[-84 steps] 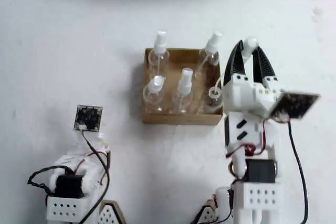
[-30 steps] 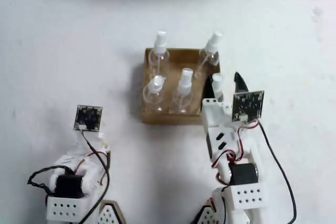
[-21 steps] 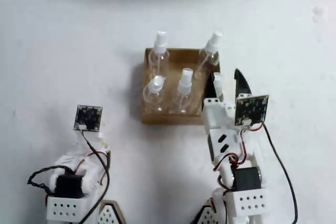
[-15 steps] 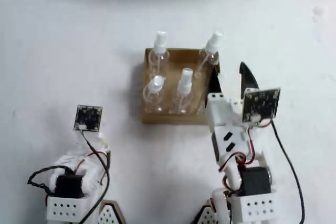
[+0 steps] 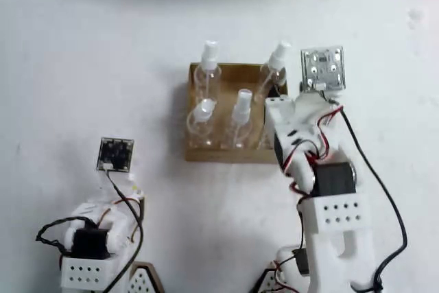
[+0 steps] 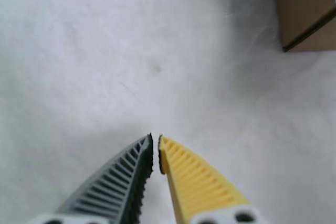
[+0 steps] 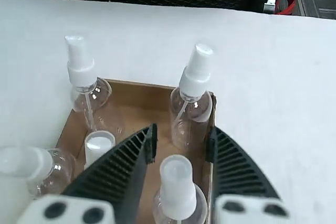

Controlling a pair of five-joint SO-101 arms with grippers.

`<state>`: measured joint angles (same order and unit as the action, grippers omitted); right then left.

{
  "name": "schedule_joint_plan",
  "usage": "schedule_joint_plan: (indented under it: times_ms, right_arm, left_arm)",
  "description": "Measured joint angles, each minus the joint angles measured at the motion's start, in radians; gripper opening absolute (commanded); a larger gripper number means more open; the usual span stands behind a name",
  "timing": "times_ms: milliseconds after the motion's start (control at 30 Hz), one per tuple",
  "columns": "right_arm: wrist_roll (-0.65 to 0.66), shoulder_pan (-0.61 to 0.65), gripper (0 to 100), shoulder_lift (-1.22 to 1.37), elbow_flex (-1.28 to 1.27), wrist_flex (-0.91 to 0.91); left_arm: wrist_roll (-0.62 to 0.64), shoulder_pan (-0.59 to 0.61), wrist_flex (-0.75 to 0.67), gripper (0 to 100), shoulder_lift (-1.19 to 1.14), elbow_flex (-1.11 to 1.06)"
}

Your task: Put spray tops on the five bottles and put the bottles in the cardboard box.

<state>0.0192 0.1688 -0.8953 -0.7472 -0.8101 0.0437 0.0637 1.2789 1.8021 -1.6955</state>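
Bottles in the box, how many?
5 bottles, all in the box: back left, back right, front left, front middle, and front right, between the fingers of the open right gripper.

No readable text, label or number anywhere

High view looks steeply down on the tabletop (image 5: 103,46) from well above; left wrist view faces down at the tabletop from close by, catching one corner of the box (image 6: 307,9); right wrist view looks slantwise into the box from just above; all three share the box.
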Motion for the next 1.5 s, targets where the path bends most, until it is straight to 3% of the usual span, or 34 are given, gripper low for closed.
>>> schedule_joint_plan:
  times_ms: [367,667,1500]
  right_arm:
    - [0.000,0.000,1.5,0.184,0.176,-0.009]
    - [0.000,-0.023,1.5,0.427,0.394,-0.244]
    - [0.000,-0.046,1.5,0.437,0.442,-0.408]
  left_arm:
    - [0.000,0.000,0.000,2,0.000,0.000]
    - [0.000,0.000,0.000,2,0.000,0.000]
    - [0.000,0.000,0.000,2,0.000,0.000]
